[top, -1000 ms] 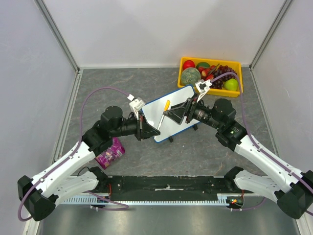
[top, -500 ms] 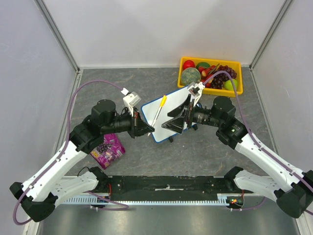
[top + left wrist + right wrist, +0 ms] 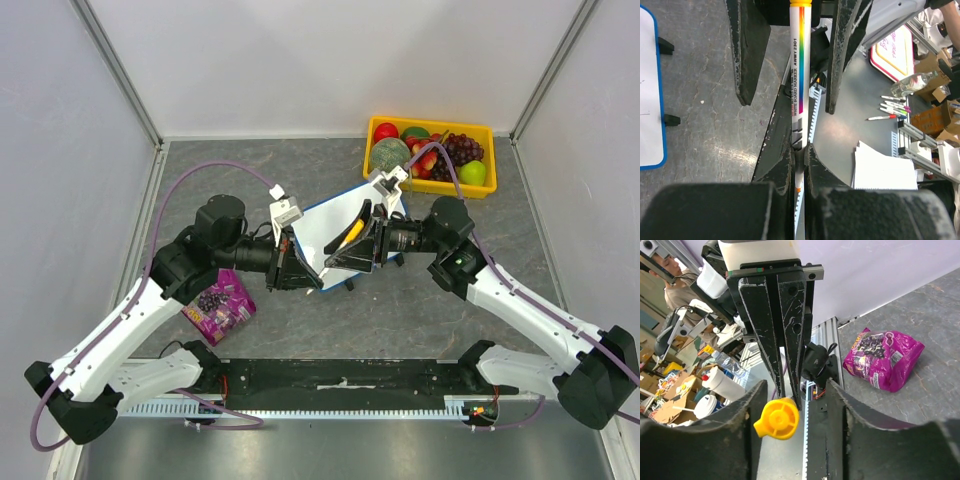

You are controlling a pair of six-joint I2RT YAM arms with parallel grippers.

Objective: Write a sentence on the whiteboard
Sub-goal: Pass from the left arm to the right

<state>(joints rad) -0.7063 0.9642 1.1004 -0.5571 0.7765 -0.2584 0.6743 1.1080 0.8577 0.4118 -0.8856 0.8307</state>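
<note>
My left gripper (image 3: 318, 268) is shut on the white body of a marker (image 3: 345, 240) and holds it above the whiteboard (image 3: 325, 222). The marker's yellow cap (image 3: 777, 418) sits between the spread fingers of my right gripper (image 3: 352, 240), which is open; I cannot tell whether a finger touches the cap. In the left wrist view the marker (image 3: 799, 75) runs up from my left gripper (image 3: 799, 147) between the right gripper's fingers (image 3: 745, 50). The blue-framed whiteboard (image 3: 650, 85) shows at the left edge. No orange sentence shows on its visible parts.
A yellow tray (image 3: 480, 127) of fruit stands at the back right, just behind the right wrist. A purple snack bag (image 3: 222, 305) lies under the left arm and shows in the right wrist view (image 3: 885, 357). Grey walls enclose the table.
The left arm has swung the marker toward the right gripper. The right gripper has moved in so the yellow cap now lies between its open fingers.
</note>
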